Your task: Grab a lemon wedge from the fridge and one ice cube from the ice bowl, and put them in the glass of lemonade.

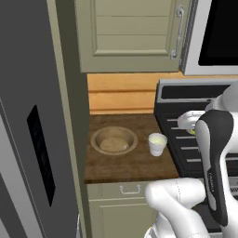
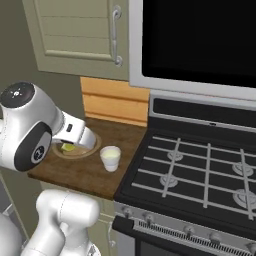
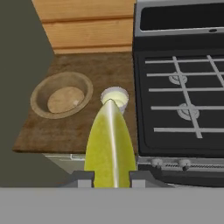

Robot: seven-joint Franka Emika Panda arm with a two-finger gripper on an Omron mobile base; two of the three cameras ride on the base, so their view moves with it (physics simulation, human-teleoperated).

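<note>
Wooden counter (image 3: 65, 127) below; gripper (image 3: 109, 179) clamps lemon wedge (image 3: 109, 148) above glass of lemonade (image 3: 115, 97).

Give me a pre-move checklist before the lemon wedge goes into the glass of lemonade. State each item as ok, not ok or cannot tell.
1. Grip: the gripper is shut on the lemon wedge, which stands between its fingertips: ok.
2. Target upright: the glass of lemonade stands upright on the wooden counter: ok.
3. Mouth free: nothing covers the glass's rim: ok.
4. Neighbour clearance: the ice bowl sits apart from the glass, to its left in the left base view: ok.
5. Alignment: in the hand view the wedge's tip overlaps the glass, but whether it is straight above the mouth: cannot tell.
6. Height above the rim: cannot tell.
</note>
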